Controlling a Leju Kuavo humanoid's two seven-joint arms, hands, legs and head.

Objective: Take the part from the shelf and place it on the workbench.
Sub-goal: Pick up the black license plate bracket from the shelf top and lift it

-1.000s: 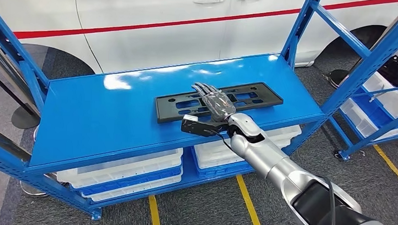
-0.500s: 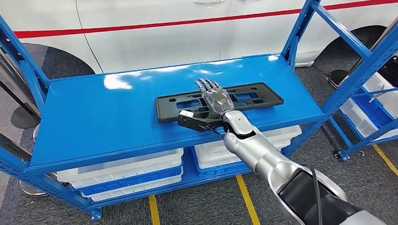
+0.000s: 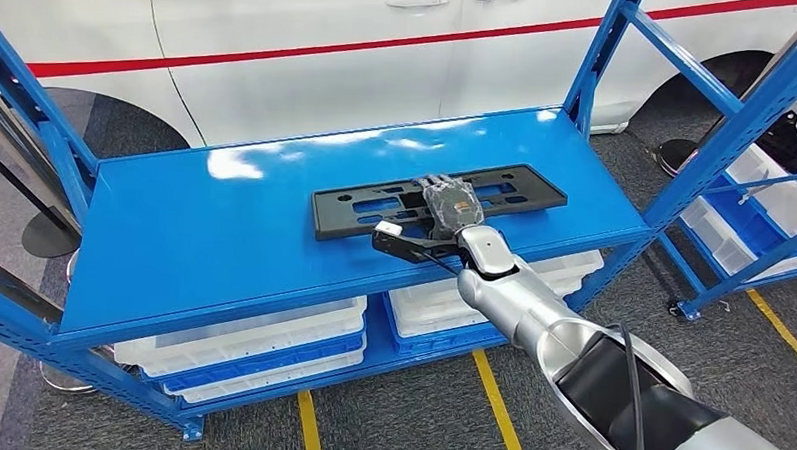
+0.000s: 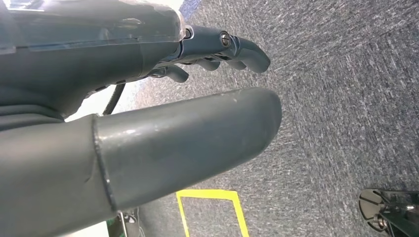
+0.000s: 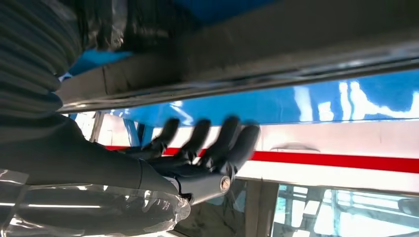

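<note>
The part (image 3: 516, 194) is a long flat black plate with cut-outs, lying on the blue shelf (image 3: 224, 229) near its front right. My right hand (image 3: 450, 205) sits on the plate's middle, fingers bent down over it and the wrist camera sticking out along the near edge. In the right wrist view the part (image 5: 276, 54) runs as a dark bar, and the blurred fingers (image 5: 217, 143) curl toward it with a gap between. My left hand (image 4: 148, 98) hangs over the grey floor, fingers loosely bent and holding nothing.
A white car (image 3: 331, 43) with a red stripe stands right behind the shelf. Blue uprights (image 3: 738, 127) frame the shelf's right end. White bins (image 3: 260, 340) fill the level below, and another rack with bins (image 3: 776, 198) stands at the right. Yellow lines (image 3: 493, 398) mark the floor.
My right hand has slid a little right along the plate, and its fingers, stretched flat before, have bent down over it. The plate has not moved.
</note>
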